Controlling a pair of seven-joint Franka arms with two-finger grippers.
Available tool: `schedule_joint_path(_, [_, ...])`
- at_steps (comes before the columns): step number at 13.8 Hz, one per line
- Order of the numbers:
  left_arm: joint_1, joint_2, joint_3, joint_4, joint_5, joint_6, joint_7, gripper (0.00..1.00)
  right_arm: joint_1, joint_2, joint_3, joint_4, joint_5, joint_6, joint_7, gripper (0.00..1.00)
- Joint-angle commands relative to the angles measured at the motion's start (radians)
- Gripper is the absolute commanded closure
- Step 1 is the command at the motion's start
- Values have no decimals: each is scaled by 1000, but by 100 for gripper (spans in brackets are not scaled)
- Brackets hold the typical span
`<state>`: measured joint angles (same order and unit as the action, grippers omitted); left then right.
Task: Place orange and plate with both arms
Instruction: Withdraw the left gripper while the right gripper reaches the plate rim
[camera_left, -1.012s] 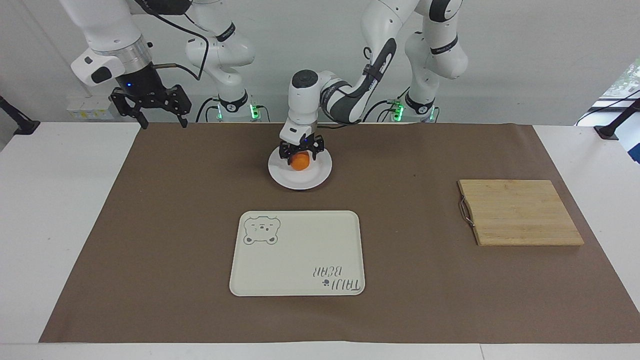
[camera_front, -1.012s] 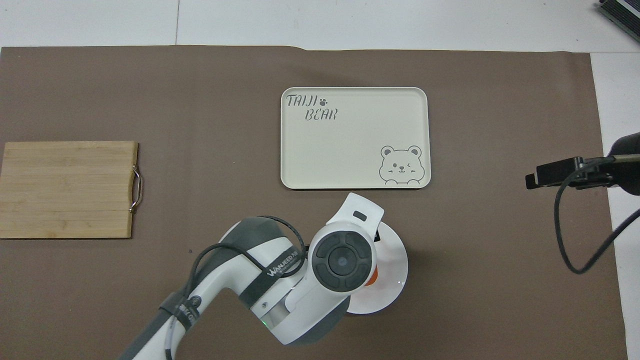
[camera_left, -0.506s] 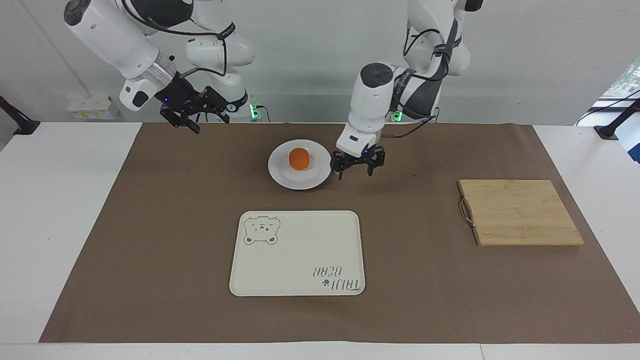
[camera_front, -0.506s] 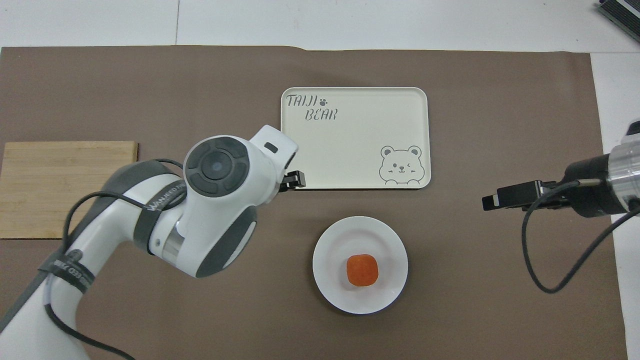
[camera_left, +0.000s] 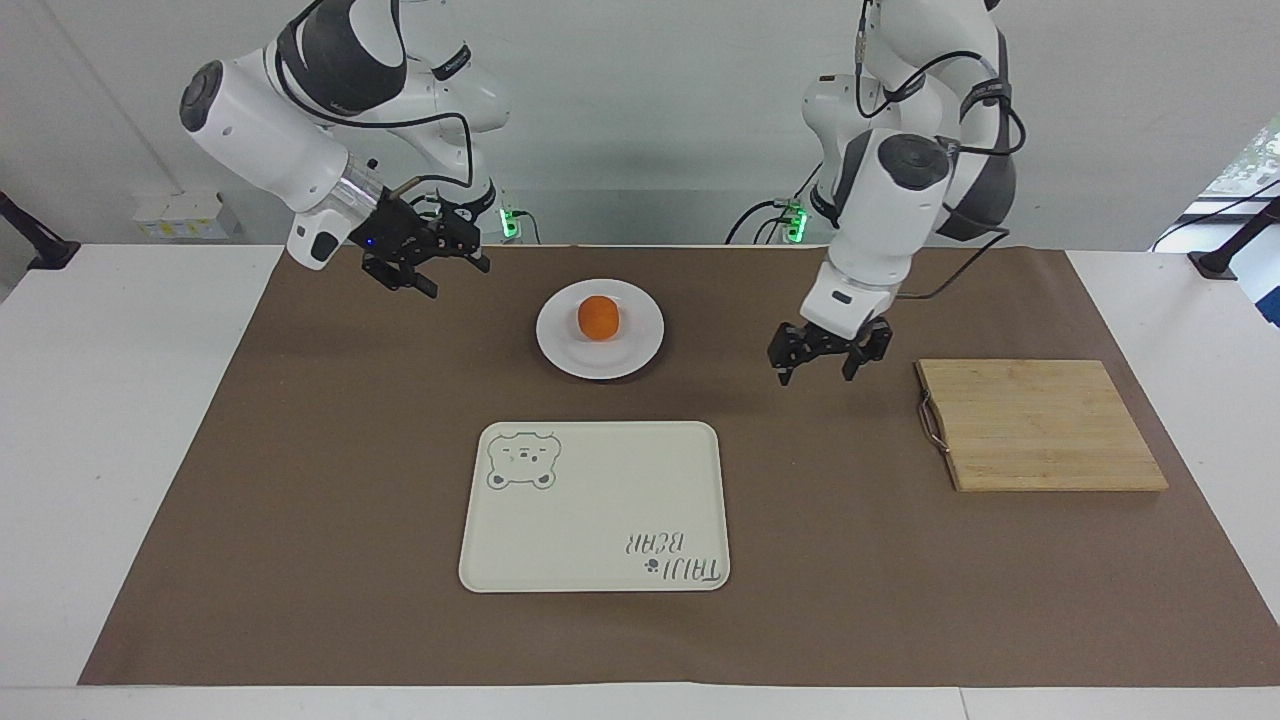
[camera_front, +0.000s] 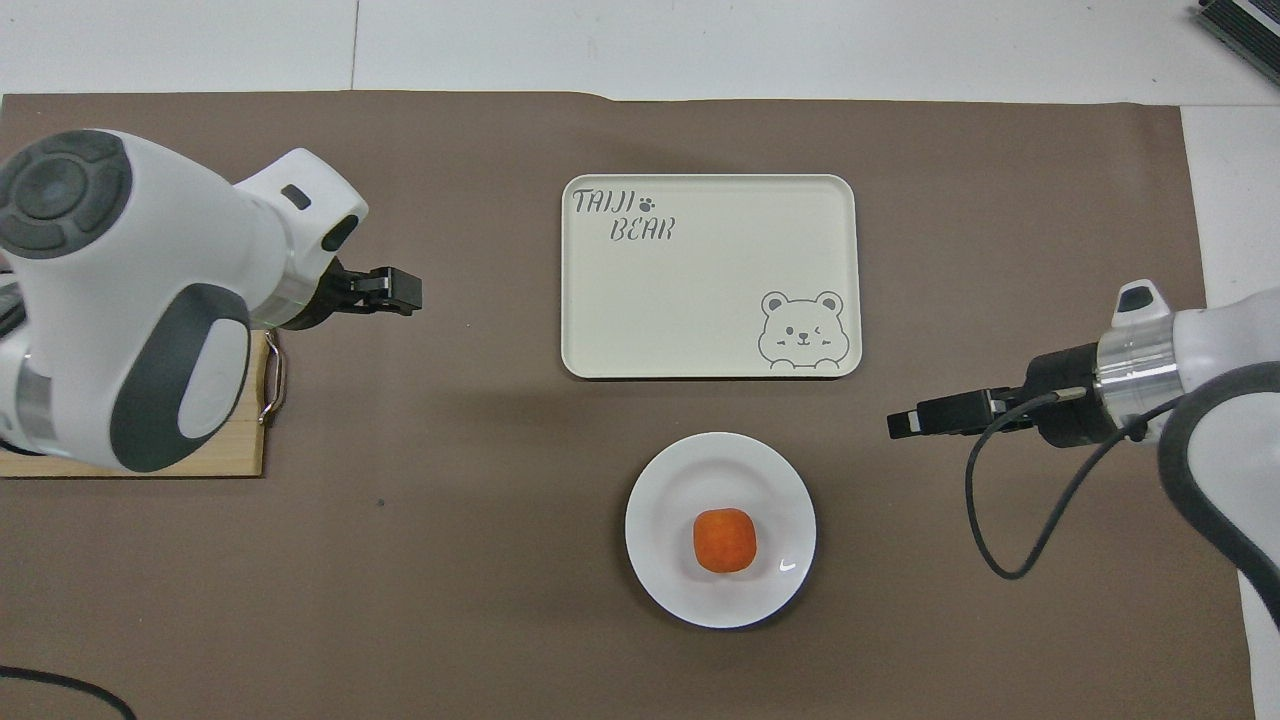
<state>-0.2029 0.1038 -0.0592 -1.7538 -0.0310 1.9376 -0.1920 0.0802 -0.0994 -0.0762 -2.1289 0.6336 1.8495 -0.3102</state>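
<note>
Orange (camera_left: 599, 318) sits on plate (camera_left: 640, 350), nearer robots than tray (camera_left: 600, 540). My left gripper (camera_left: 828, 364) up over mat btwn plate & board (camera_left: 1040, 425), fingers spread, empty. Right gripper (camera_left: 428, 262) in air over mat at right arm's end, open.

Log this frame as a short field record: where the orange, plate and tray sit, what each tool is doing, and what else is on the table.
orange: resting on the plate, free of both tools
plate: on the brown mat, nearer to the robots than the tray
tray: bare, bear drawing and lettering showing
left tool: open, holding nothing, raised over the mat between plate and cutting board
right tool: holding nothing, raised over the mat toward the right arm's end
cutting board: at the left arm's end, metal handle facing the tray
</note>
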Motion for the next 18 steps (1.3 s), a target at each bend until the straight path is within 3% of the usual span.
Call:
schedule_joint_path(1, [68, -9, -5, 81, -13, -113, 146, 0, 59, -17, 3, -103, 61, 105, -27, 0])
schedule_joint_path(4, [126, -9, -5, 138, -1, -211, 233, 0, 64, -5, 3, -181, 112, 146, -93, 0])
schedule_joint_path(9, [135, -10, -5, 247, 66, -410, 259, 0, 75, 27, 3, -279, 190, 194, -153, 0])
schedule_joint_path(14, [165, -105, -1, 111, 52, -319, 258, 0, 101, 73, 3, -388, 357, 277, -335, 0])
schedule_joint_path(18, [165, -110, -1, 105, 51, -315, 247, 0, 119, 90, 3, -419, 428, 289, -342, 0])
